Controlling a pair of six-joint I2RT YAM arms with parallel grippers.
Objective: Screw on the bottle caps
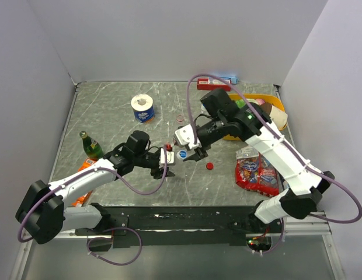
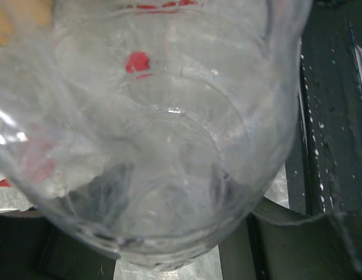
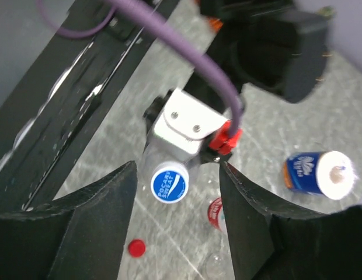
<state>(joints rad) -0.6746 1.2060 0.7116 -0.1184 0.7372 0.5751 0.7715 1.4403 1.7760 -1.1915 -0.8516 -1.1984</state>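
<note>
Bottle is pinched by the left gripper, likely to be braced against turning; its blue cap is straddled, untouched, by the spread right gripper.

The top external camera looks down from high behind the near edge of the table and takes in its whole surface. The left wrist camera sits so close to the clear bottle that the bottle fills its view. The right wrist camera looks down from close above the blue cap, and shares that cap, the red cap and the toilet roll with the top view.
</note>
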